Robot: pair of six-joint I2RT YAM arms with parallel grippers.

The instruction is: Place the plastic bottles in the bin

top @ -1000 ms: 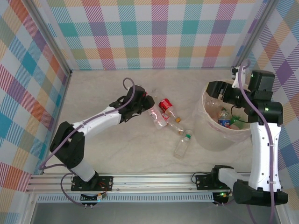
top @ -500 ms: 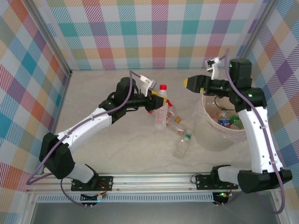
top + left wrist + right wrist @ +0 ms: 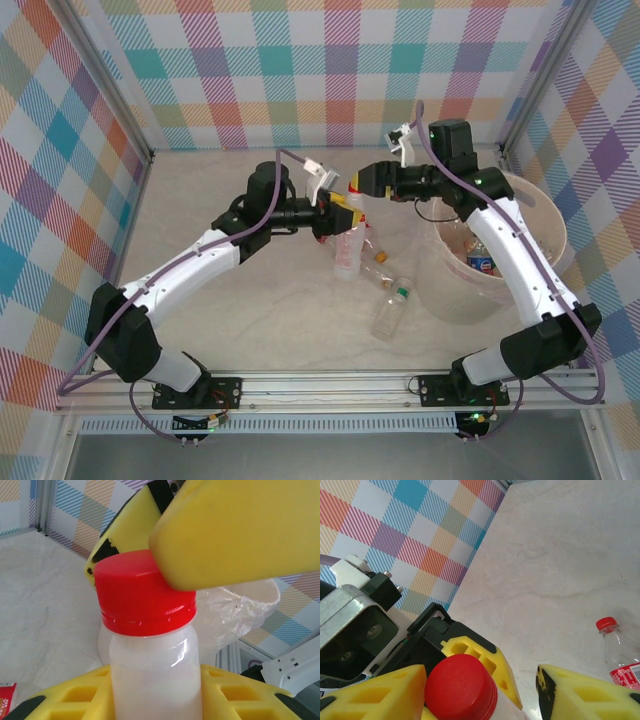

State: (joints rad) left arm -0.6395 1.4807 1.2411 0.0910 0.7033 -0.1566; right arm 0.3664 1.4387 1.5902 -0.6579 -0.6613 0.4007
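Top view: the left gripper point(image 3: 338, 211) is clamped snug on a red-capped bottle point(image 3: 347, 252). The bottle is held upright above the middle of the table point(image 3: 280, 320), a touch toward 12 o'clock. Its base is clear off the table. In the left wrist view the milky body runs up between the yellow fingers point(image 3: 240, 697) with no gap either side.

The right gripper point(image 3: 361, 183) hangs at the cap from the 2 o'clock side, jaws spread wide and holding nothing. From the right wrist camera one finger point(image 3: 375, 692) sits close against the cap and the other is well clear of it (so it's around the cap, not pinching it).

The bin point(image 3: 455, 300) is at 3 o'clock from that bottle, by the right wall. It has a few bottles in it, including a blue-labelled bottle point(image 3: 480, 263).

Loose ones lie between the held bottle and the bin, around 4 to 5 o'clock from it: an orange-capped bottle point(image 3: 379, 262) and a green-capped bottle point(image 3: 390, 312). The right wrist view also catches a red-labelled bottle point(image 3: 620, 652) lying on the table.
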